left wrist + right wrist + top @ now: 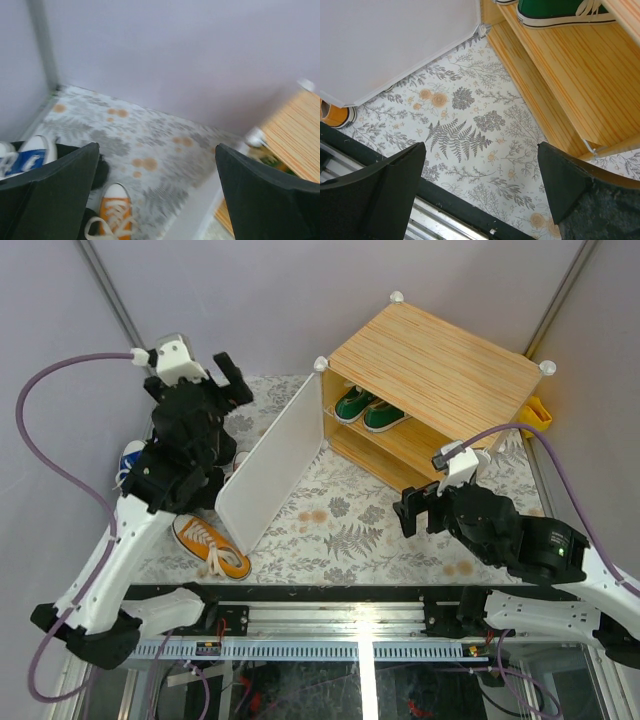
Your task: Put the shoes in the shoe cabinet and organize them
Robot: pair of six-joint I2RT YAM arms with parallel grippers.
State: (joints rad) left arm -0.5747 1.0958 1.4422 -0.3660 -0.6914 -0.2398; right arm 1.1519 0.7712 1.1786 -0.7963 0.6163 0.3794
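The shoe cabinet [440, 370] stands at the back right with its white door [270, 465] swung open to the left. A pair of green sneakers [368, 408] sits on its upper shelf; one shows in the right wrist view [560, 12]. An orange sneaker [210, 545] lies left of the door, and also shows in the left wrist view [116, 215]. A blue sneaker [130, 460] lies behind the left arm, also in the left wrist view [25, 157]. My left gripper [232, 380] is open and empty, raised over the shoes. My right gripper [412, 508] is open and empty before the cabinet.
A yellow object [535, 412] sits behind the cabinet's right side. A dark shoe [100, 172] lies beside the orange one. The floral mat [340, 530] covers the table. The black front rail [330, 592] runs along the near edge.
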